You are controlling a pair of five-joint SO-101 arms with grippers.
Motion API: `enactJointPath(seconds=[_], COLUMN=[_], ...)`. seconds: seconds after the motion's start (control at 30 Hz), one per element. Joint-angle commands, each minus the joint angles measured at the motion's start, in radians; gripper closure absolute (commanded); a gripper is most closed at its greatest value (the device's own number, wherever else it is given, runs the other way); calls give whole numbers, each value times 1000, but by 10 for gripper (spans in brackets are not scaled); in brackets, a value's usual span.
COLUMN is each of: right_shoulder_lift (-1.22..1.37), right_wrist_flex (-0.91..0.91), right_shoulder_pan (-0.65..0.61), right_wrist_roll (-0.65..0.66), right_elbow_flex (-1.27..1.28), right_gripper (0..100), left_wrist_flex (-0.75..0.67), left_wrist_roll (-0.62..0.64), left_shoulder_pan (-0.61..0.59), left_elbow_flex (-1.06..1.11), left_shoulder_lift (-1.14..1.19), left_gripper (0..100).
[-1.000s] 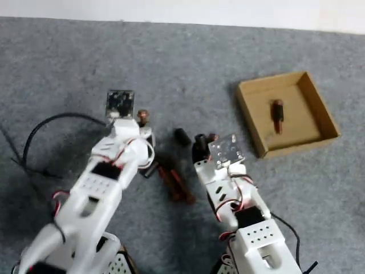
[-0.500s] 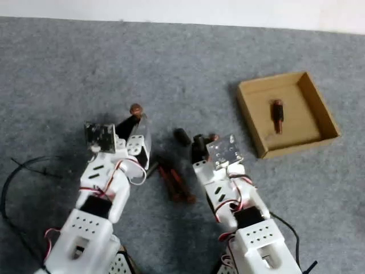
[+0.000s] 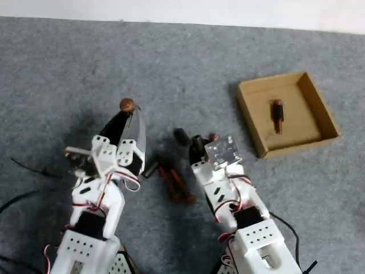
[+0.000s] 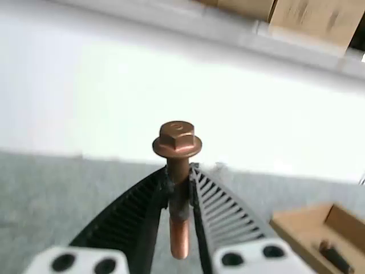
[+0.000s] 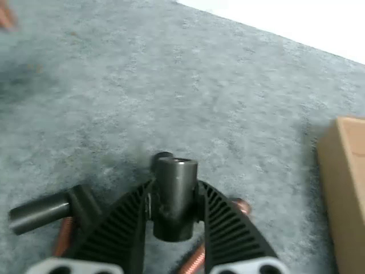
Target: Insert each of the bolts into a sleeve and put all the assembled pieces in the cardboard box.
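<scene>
Loose bolts [image 3: 178, 184], sleeve [image 3: 181, 136] litter carpet [image 3: 228, 51] left of box [image 3: 296, 147].

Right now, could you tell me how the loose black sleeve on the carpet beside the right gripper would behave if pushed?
The black sleeve looks like a short rigid cylinder lying on its side, so a sideways push would probably roll it. The carpet looks rough, so it likely stops soon. Its smooth wall may slip in a loose grip.
</scene>
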Motion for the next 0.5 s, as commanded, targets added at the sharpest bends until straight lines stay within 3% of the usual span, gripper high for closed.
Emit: enactJointPath(seconds=[0.0,0.17,0.47], right_shoulder_lift=[-28,-28,-38], right_wrist_flex=[-33,-33,-33], right_shoulder_pan=[35,41,41], right_wrist_roll=[-2,-63,-61], right_elbow_flex=[-18,-19,-21], right_gripper=[988,988,988], left_wrist_flex=[87,175,186], left_wrist_roll=[20,20,20], left_shoulder_pan=[-39,-42,-41], left_elbow_flex=[21,18,18], left_shoulder_lift=[-127,-206,-206], left_gripper=[994,993,993])
